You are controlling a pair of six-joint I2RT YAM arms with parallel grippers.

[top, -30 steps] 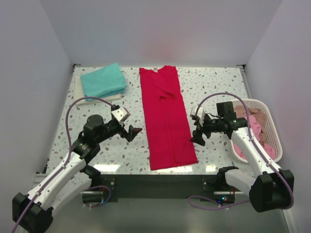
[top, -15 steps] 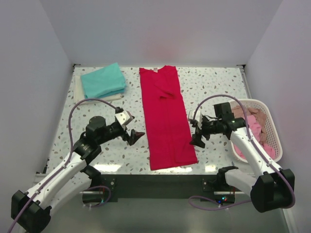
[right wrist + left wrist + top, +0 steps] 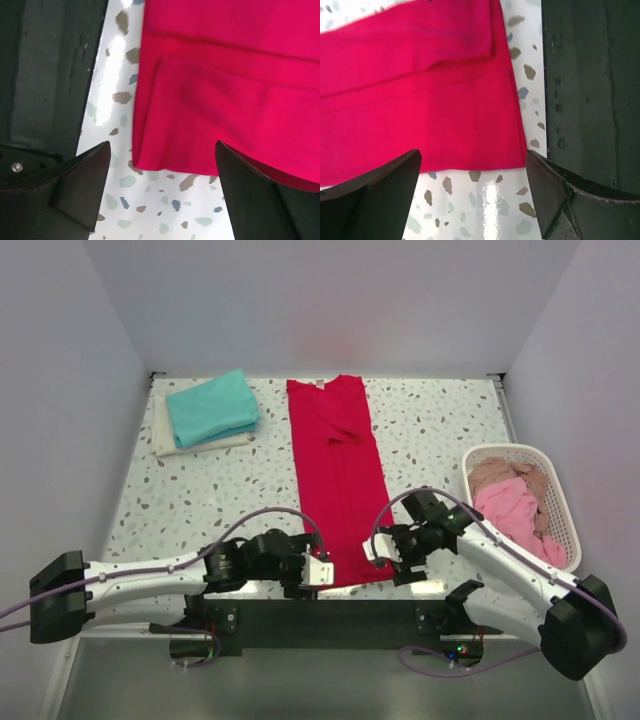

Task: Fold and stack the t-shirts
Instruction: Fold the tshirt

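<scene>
A crimson-red t-shirt point(image 3: 338, 470) lies folded into a long strip down the middle of the table, neck at the far end. My left gripper point(image 3: 318, 574) is open at the strip's near-left corner. In the left wrist view the red hem point(image 3: 420, 110) lies just beyond the gripper point(image 3: 472, 165), nothing between the fingers. My right gripper point(image 3: 386, 556) is open at the near-right corner. In the right wrist view the gripper point(image 3: 162, 152) spans that corner of the red shirt point(image 3: 225, 80). A folded teal t-shirt point(image 3: 212, 405) rests on a cream one point(image 3: 170, 444) at the far left.
A white mesh basket point(image 3: 563, 508) at the right edge holds crumpled pink t-shirts point(image 3: 508, 508). The table's dark front ledge point(image 3: 590, 100) runs right beside both grippers, also in the right wrist view as the ledge point(image 3: 50, 75). White walls close in the sides and back.
Both arms have dropped from mid-table toward the near edge, ending at the red strip's two near corners. The left arm now lies low along the front. The shirt has not moved.
</scene>
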